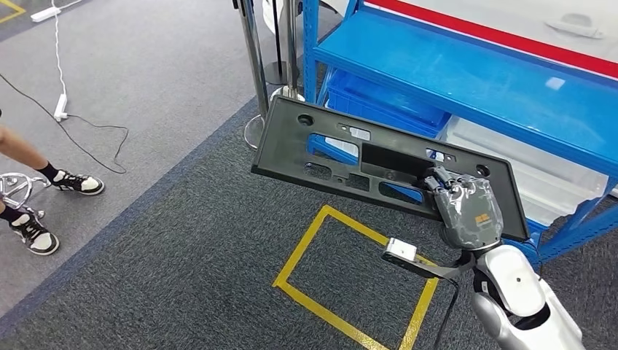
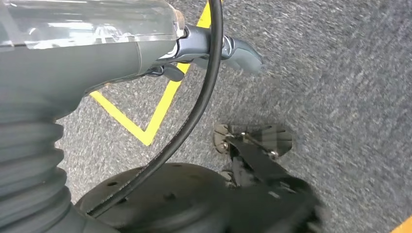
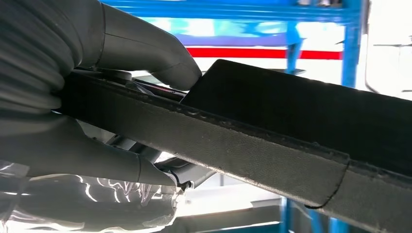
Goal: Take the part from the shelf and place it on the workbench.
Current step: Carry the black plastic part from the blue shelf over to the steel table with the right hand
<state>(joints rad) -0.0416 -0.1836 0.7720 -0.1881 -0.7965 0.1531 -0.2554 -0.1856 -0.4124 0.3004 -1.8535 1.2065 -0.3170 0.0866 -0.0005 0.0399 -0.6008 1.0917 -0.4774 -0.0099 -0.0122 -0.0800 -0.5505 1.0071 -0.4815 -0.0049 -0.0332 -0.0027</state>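
One person's shoes point(image 1: 51, 211) stand at the far left, so we swing the panel point(image 1: 379, 164) wide of them. We carry it in the air beside the blue shelf point(image 1: 466, 80), above the yellow floor square point(image 1: 357, 270), our right hand point(image 1: 466, 208) clamped on its near right end; we should keep it level while turning. Up close, the right wrist view shows the thumb point(image 3: 150, 48) over the panel's edge. Our left hand point(image 2: 214, 48) hangs over carpet, seemingly holding nothing; its fingers are open, not curled.

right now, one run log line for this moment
right hand grips black part | part airborne, off blue shelf | left hand holds nothing
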